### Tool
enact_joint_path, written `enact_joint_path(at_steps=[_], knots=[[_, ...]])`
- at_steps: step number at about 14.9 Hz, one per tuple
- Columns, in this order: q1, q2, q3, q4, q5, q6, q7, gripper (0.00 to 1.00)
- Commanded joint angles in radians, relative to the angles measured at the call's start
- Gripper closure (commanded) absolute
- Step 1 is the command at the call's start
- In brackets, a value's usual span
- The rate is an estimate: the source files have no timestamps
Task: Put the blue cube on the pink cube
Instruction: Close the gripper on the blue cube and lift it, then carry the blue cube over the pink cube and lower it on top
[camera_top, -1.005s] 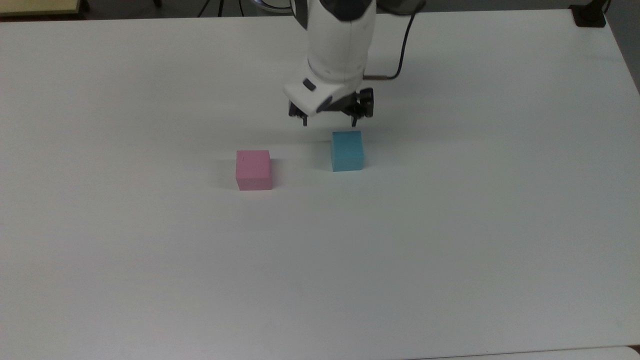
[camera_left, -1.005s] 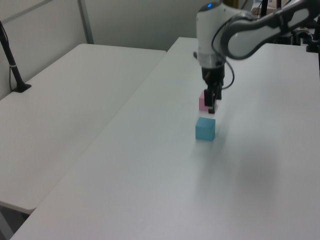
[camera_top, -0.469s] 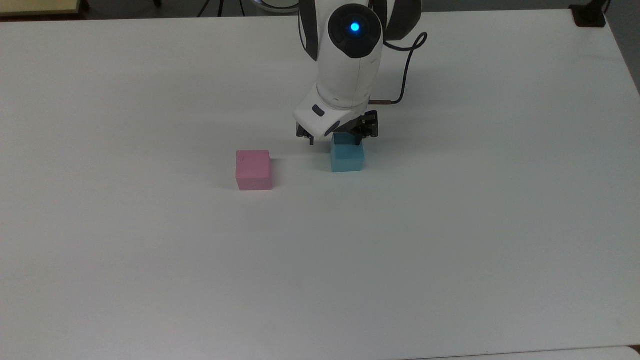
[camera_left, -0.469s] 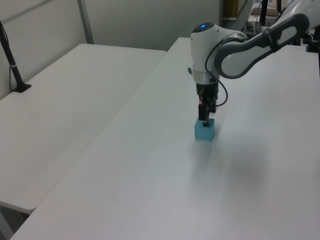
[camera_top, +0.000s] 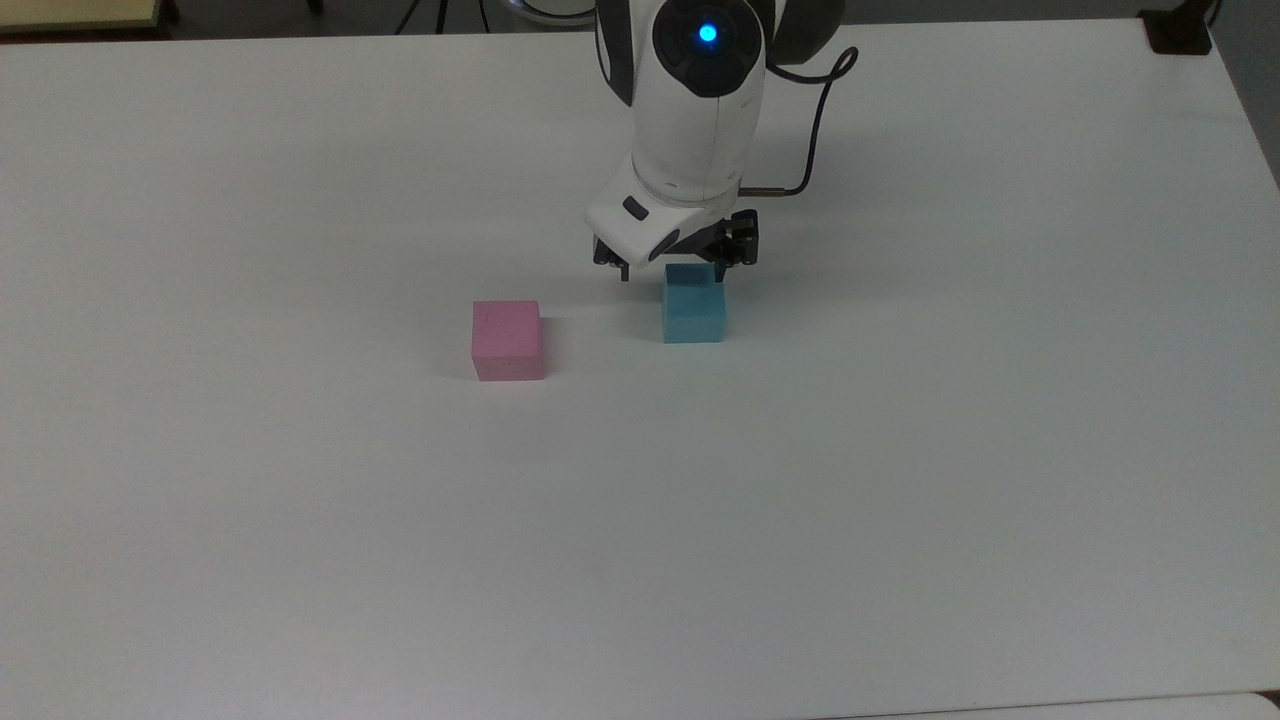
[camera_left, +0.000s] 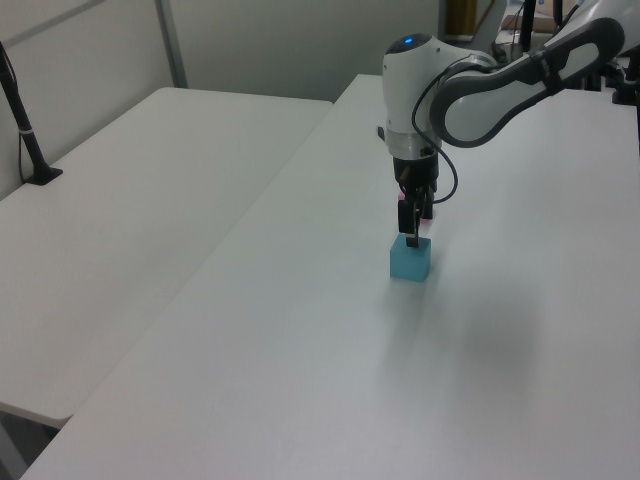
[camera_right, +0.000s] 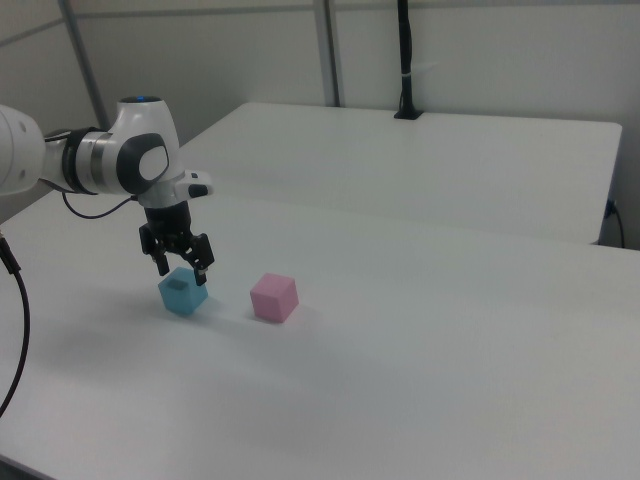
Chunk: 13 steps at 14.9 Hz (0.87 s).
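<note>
Top view is showing, nearest the camera, the bare white table (camera_top: 640, 560) stretching toward the two cubes. The pink cube (camera_top: 508, 340) is sitting on the table at the top view's left, alone, with nothing on it. Well apart from it, toward the top view's right, the blue cube (camera_top: 694, 304) is resting flat on the table. Just behind and above it the gripper (camera_top: 672, 270) is hanging with its jaws apart, one finger to each side of the cube's far top edge; the right view is showing the tips just over the cube, not clamping it. By my reading the task is barely beginning: the grasp, the lift, the carry across and the setting down are all waiting to be done.
</note>
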Motion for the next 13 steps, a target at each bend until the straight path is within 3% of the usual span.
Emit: enact_joint_path(at_steps=[1, 3, 4, 6, 8, 9, 13], knots=[[0.022, 0.015, 0.002, -0.011, 0.033, 0.035, 0.01, 0.0], [0.026, 0.032, 0.004, -0.016, 0.033, 0.069, 0.031, 0.0], [0.028, 0.033, 0.004, -0.018, 0.028, 0.07, 0.031, 0.06], [0.028, 0.035, 0.004, -0.019, 0.021, 0.07, 0.021, 0.43], [0.028, 0.033, 0.004, -0.018, 0.01, 0.06, 0.016, 0.68], [0.026, 0.027, 0.004, -0.016, 0.008, 0.052, 0.006, 0.73], [-0.01, -0.019, -0.024, 0.043, 0.007, -0.078, -0.151, 0.75]])
